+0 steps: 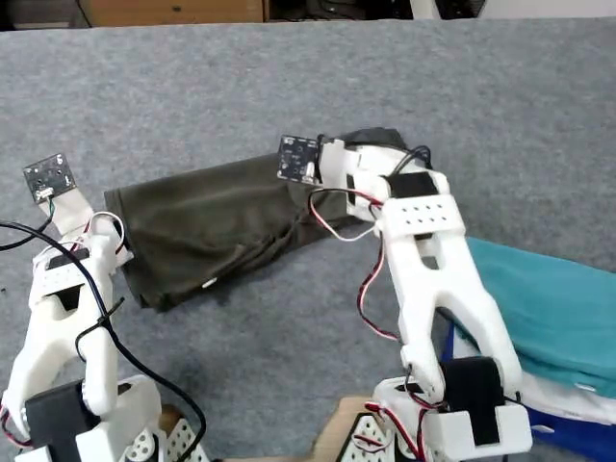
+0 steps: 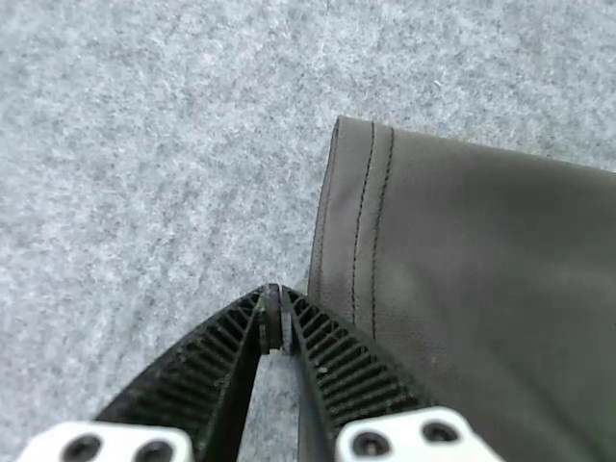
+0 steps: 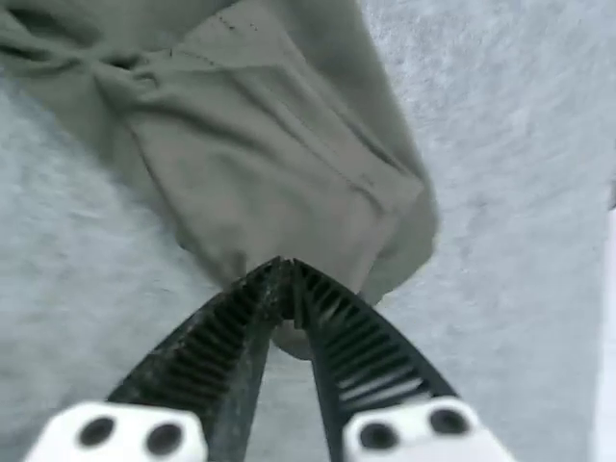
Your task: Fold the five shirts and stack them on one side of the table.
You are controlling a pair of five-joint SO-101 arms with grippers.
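Grey felt table [image 1: 192, 87]; olive shirt [image 1: 207, 226] mid-table, teal shirt [image 1: 558, 308] at R edge.

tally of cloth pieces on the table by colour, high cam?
dark olive shirt: 1
teal shirt: 1
white cloth, edge showing under the teal: 1
blue cloth, under the white, can't tell if it's a shirt: 1
Total: 4

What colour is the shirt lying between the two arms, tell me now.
Dark olive green, plain, no pattern: the shirt shows best in the high view.
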